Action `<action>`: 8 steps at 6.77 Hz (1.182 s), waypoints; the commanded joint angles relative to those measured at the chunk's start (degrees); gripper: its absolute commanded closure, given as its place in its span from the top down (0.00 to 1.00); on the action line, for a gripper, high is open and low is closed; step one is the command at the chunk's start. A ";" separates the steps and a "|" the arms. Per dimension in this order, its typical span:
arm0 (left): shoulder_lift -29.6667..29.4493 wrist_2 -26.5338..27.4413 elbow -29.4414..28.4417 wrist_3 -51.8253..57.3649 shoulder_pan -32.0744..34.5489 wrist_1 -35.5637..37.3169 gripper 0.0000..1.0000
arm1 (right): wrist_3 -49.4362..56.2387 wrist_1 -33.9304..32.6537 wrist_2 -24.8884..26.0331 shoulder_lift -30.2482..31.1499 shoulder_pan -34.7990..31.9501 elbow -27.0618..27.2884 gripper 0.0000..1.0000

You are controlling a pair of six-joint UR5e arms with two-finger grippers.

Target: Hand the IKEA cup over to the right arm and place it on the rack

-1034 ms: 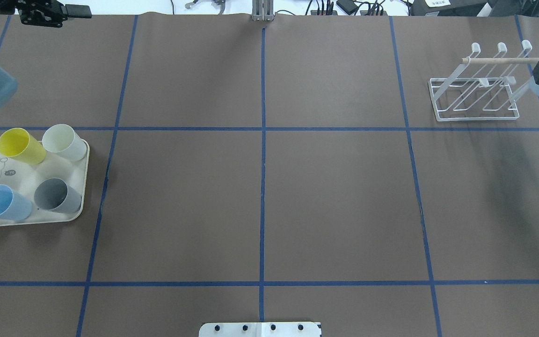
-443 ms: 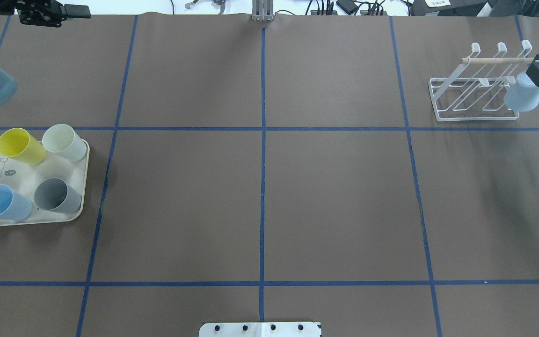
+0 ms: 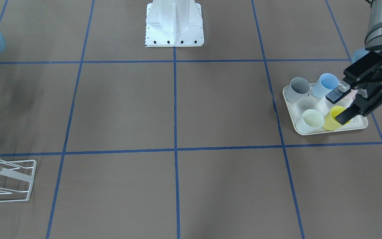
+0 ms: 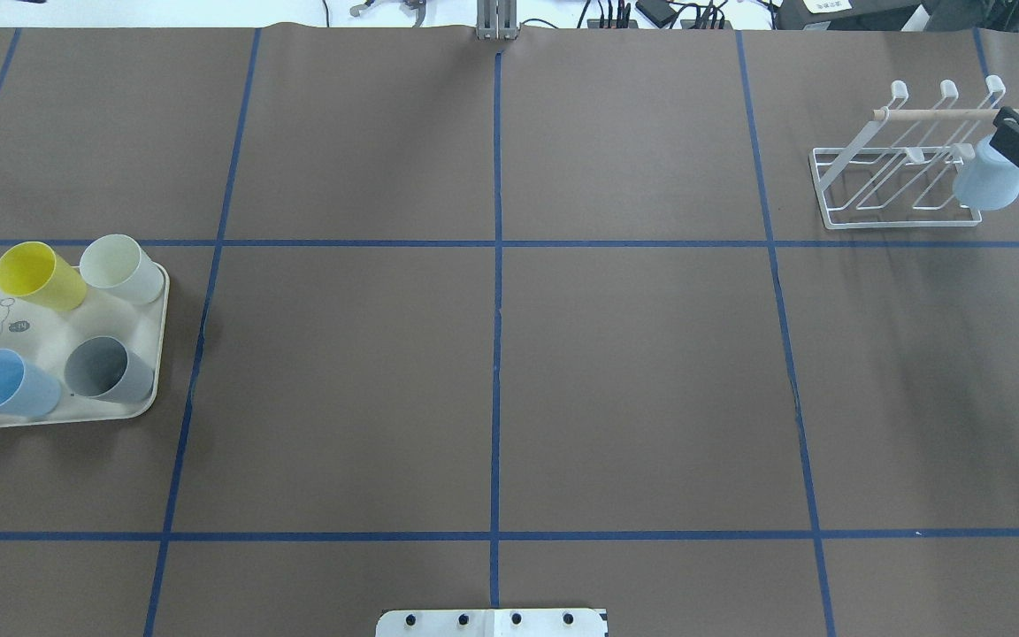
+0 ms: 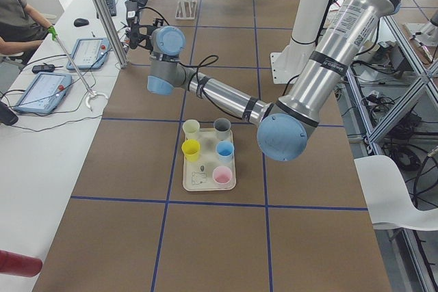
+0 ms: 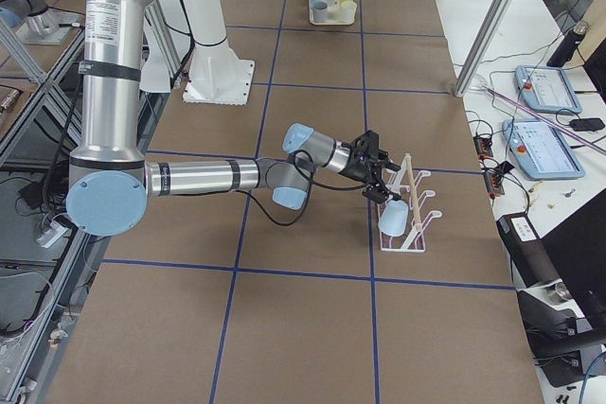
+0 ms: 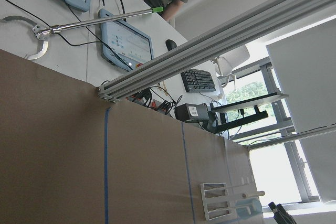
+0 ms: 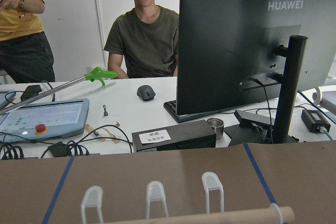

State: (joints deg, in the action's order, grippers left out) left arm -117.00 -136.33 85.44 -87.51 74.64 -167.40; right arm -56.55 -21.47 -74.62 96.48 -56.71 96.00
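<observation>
1. The pale blue plastic cup (image 4: 990,181) rests on the 3 o'clock end of the white wire rack (image 4: 903,226), near the 2 o'clock corner of the brown table (image 4: 633,380) in the overhead view
2. The right end effector (image 4: 1009,133) sits just at the cup's 1 o'clock, at its narrow base; I cannot tell whether the fingers clamp it
3. The left end effector (image 3: 341,105) hangs with fingers spread, nothing between them
</observation>
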 commanded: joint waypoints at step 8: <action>22.58 16.81 4.73 67.26 0.87 34.05 1.00 | -30.79 0.37 -16.70 -0.14 -1.56 13.78 1.00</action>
State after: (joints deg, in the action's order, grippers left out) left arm -97.51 -119.36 89.99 -25.99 77.42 -137.37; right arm -84.89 -21.20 -90.93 97.50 -58.29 109.77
